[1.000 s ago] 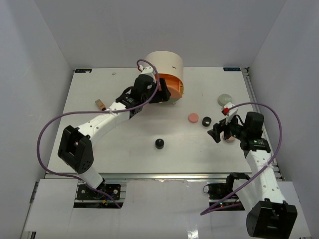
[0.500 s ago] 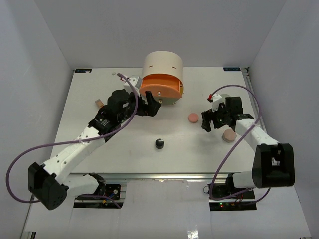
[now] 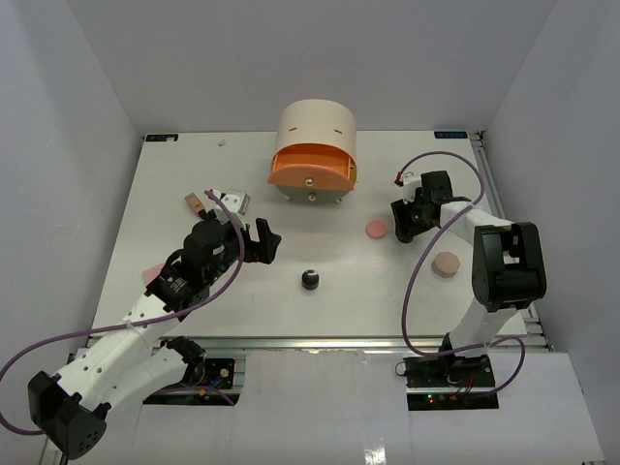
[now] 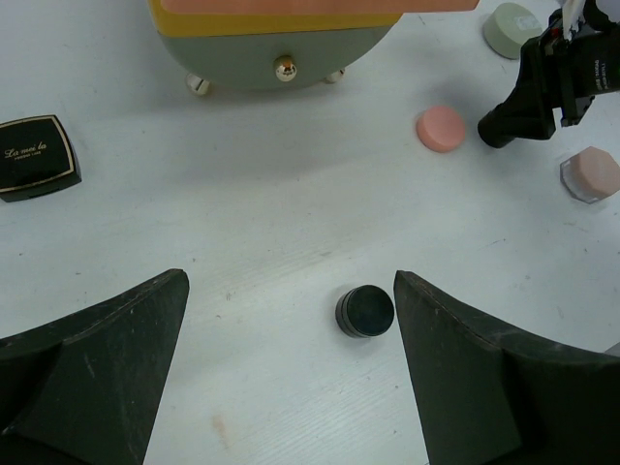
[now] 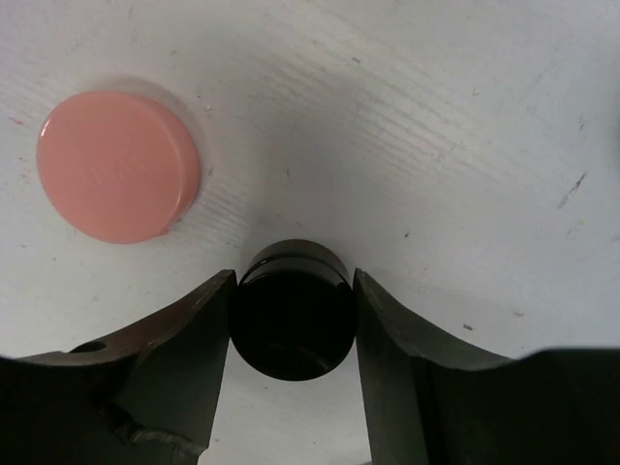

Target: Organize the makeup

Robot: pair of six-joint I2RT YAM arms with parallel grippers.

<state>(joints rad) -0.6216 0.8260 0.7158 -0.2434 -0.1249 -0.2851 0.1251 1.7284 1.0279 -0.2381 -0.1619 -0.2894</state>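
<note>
Since half a second ago we see the left claw (image 4: 291, 281) drawn back from the cream cylindrical drawer unit (image 3: 315, 131); it is spread wide above the white tabletop (image 3: 387, 300). The right claw (image 5: 293, 291) has closed in and pinches a small black round pot (image 5: 291, 329), which stands on the tabletop just beside the flat pink round compact (image 5: 116, 165). We count two black pots, the second black pot (image 4: 365, 311) standing free; one pink compact, one peach faceted compact (image 4: 591, 174), one pale green round compact (image 4: 513, 29), one black square compact (image 4: 36, 155), one tan bottle (image 3: 197, 203).

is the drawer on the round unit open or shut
Open: the orange drawer juts out in front of the cream unit in the top view.
</note>
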